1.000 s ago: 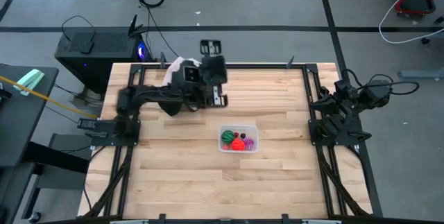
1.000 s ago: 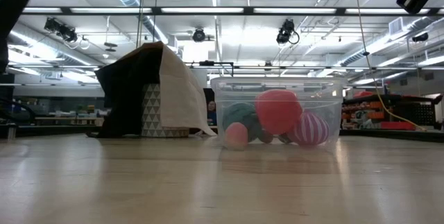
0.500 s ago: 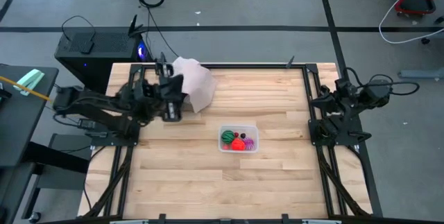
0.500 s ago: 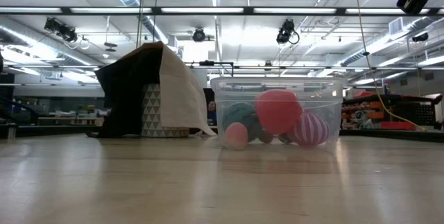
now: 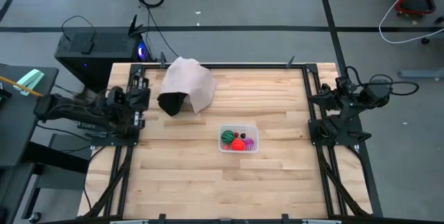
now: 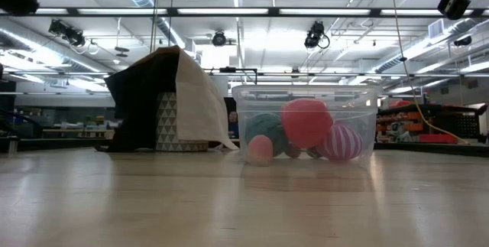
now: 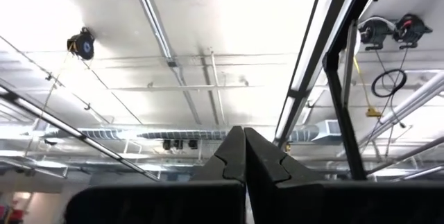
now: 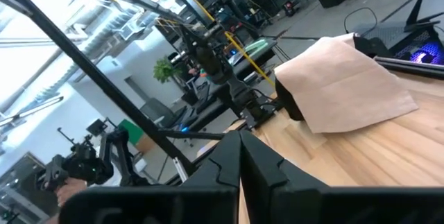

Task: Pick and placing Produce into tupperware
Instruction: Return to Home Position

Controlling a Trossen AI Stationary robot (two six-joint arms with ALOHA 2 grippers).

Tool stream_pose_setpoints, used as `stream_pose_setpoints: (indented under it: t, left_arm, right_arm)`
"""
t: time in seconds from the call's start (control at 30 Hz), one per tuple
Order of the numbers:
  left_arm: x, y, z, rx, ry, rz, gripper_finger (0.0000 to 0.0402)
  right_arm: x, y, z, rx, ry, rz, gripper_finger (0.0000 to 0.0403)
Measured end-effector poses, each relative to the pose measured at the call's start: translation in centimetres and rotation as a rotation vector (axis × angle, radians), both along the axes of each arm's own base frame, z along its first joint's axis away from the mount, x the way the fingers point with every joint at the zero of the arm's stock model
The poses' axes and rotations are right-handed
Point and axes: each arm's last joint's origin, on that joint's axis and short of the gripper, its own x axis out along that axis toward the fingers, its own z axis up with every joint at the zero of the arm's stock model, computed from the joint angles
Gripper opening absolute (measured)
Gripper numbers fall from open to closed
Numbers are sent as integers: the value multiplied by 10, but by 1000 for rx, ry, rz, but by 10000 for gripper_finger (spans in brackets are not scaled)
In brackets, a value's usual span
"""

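We see the tub (image 5: 239,139) near mid-surface (image 5: 201,175), a bit toward 4 o'clock, w/ the produce (image 5: 238,141) inside. From above we make out at least 5 pieces:
- a green piece (image 5: 227,138) at the tub's 9 o'clock end
- a red piece (image 5: 238,145) next to it
- a magenta piece (image 5: 249,141) at the 3 o'clock end
- 1 small dark red piece (image 5: 242,135) toward 12
- 1 small black piece beside it

In the low view they sit packed together on the tub floor.

The bag (image 5: 189,87) lies approx. 11 o'clock from the tub, apart from it, w/ its dark mouth toward 7 o'clock.

The left end effector (image 7: 244,144) sits tucked at the 9 o'clock edge, fingers pressed together & empty, aimed at the ceiling. The right end effector (image 8: 241,148) sits at the 3 o'clock edge, fingers closed & empty too, facing across the surface toward the bag.
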Motion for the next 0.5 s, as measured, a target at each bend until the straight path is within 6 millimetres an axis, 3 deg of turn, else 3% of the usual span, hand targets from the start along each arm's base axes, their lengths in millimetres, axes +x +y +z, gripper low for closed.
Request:
stream_pose_setpoints:
  t: [0.23,0.5]
  left_arm:
    - [-18,1,-22,-12,6,-29,1]
    - [-25,1,-40,-3,55,-34,2]
  right_arm:
    - [0,0,0,32,-2,-9,11]
    - [0,0,0,16,-1,-10,13]
